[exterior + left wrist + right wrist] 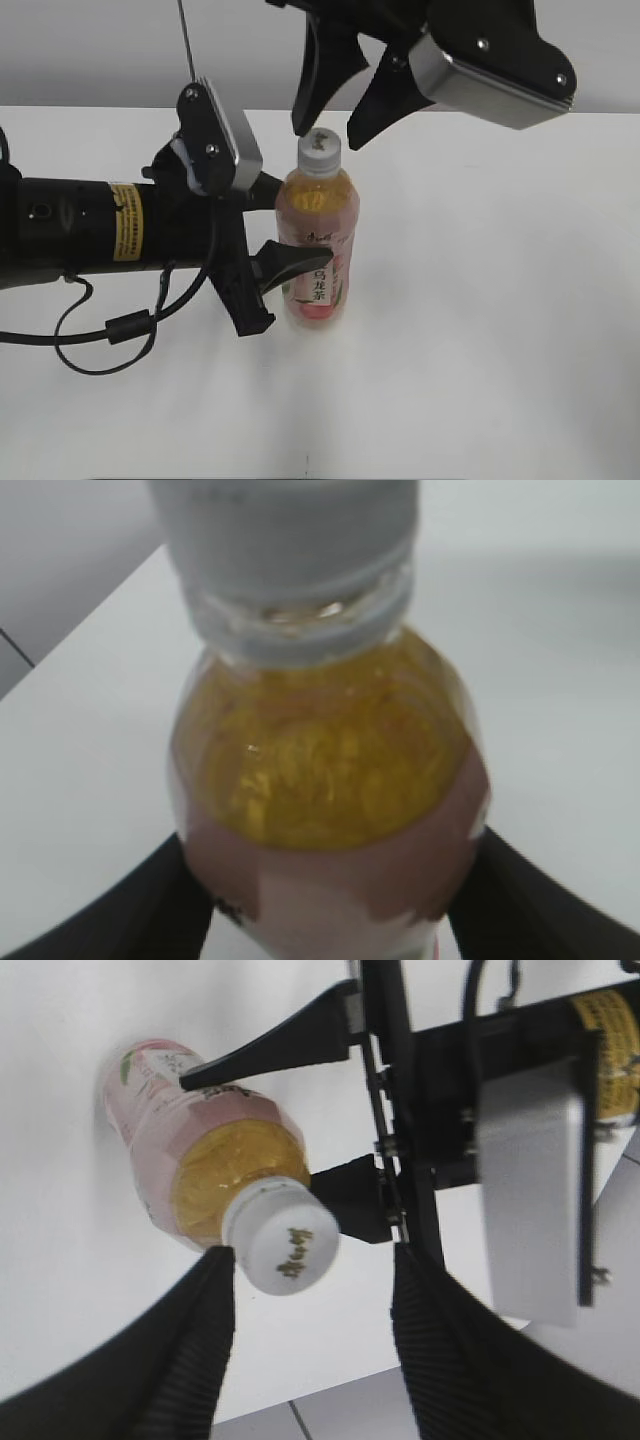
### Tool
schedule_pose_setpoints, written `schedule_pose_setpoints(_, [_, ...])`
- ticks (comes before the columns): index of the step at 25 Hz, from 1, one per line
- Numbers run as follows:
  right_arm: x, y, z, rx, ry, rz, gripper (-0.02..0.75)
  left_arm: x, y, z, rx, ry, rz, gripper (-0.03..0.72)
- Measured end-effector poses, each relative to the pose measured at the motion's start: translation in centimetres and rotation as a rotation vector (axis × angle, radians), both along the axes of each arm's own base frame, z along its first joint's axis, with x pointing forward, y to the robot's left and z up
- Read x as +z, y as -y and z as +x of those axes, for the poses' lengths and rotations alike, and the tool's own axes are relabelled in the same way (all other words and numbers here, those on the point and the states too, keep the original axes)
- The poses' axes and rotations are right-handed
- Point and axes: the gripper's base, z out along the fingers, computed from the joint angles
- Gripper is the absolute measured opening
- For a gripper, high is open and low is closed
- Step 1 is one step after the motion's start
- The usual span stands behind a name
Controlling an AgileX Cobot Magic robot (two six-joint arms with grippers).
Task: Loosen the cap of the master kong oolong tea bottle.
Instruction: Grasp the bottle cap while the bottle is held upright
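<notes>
While my left gripper (285, 262) clamps the upright master kong oolong tea bottle (316, 240) at its label, my right gripper (327, 128) hangs spread wide, holding nothing; the cap (321, 150) sits between and, I think, just below its fingertips.

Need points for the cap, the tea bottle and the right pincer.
cap (290, 1245): right wrist view, on its flat white top.
master kong oolong tea bottle (318, 245): exterior view, on the labelled body.
right pincer (326, 128): exterior view, midway between its two black fingertips, just above the cap.
</notes>
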Motion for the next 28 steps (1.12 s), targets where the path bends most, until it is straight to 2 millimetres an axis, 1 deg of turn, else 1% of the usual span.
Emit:
schedule_pose_setpoints(2, [0.6, 0.0, -0.3, -0.064, -0.038, 0.03, 0.417, -0.4, -0.2, 0.1, 0.012, -0.01, 0.033, 0.421])
schedule_pose_setpoints(4, [0.8, 0.1, -0.4, -0.119, -0.07, 0.042, 0.463, -0.6, -0.3, 0.2, 0.025, -0.017, 0.056, 0.421])
schedule_pose_setpoints(8, [0.8, 0.1, -0.4, -0.251, -0.146, 0.053, 0.491, -0.6, -0.3, 0.2, 0.025, -0.017, 0.056, 0.421])
schedule_pose_setpoints(11, [0.8, 0.1, -0.4, -0.449, -0.266, 0.073, 0.494, -0.6, -0.3, 0.1, 0.024, -0.016, 0.055, 0.421])
schedule_pose_setpoints(14, [1.0, 0.2, -0.5, -0.746, -0.447, 0.109, 0.494, -0.6, -0.3, 0.1, 0.023, -0.016, 0.054, 0.421])
schedule_pose_setpoints(16, [1.6, 0.4, -0.6, -0.93, -0.545, 0.158, 0.494, -0.6, -0.3, 0.1, 0.023, -0.016, 0.054, 0.421])
schedule_pose_setpoints(18, [2.5, 0.7, -0.2, -1.105, -0.649, 0.255, 0.494, -0.6, -0.3, 0.1, 0.023, -0.016, 0.053, 0.421])
schedule_pose_setpoints(20, [3.3, 0.8, 0.3, -1.306, -0.792, 0.379, 0.494, -0.6, -0.3, 0.1, 0.021, -0.015, 0.053, 0.421])
schedule_pose_setpoints(22, [3.9, 1.0, 0.8, -1.534, -0.957, 0.485, 0.494, -0.6, -0.3, 0.1, 0.021, -0.015, 0.053, 0.421])
schedule_pose_setpoints(23, [3.9, 1.1, 1.0, -1.678, -1.063, 0.523, 0.494, -0.6, -0.3, 0.1, 0.021, -0.015, 0.053, 0.421])
schedule_pose_setpoints(24, [3.8, 1.2, 1.0, -1.827, -1.17, 0.541, 0.494, -0.6, -0.3, 0.1, 0.02, -0.015, 0.052, 0.421])
schedule_pose_setpoints(25, [3.6, 1.4, 1.0, -1.955, -1.239, 0.539, 0.494, -0.6, -0.3, 0.1, 0.019, -0.014, 0.05, 0.421])
schedule_pose_setpoints(26, [3.4, 1.7, 0.9, -2.125, -1.322, 0.527, 0.494, -0.6, -0.2, 0.1, 0.018, -0.014, 0.048, 0.421])
schedule_pose_setpoints(28, [2.9, 2.1, 0.5, -2.353, -1.406, 0.469, 0.494, -0.5, -0.2, 0.1, 0.015, -0.013, 0.044, 0.421])
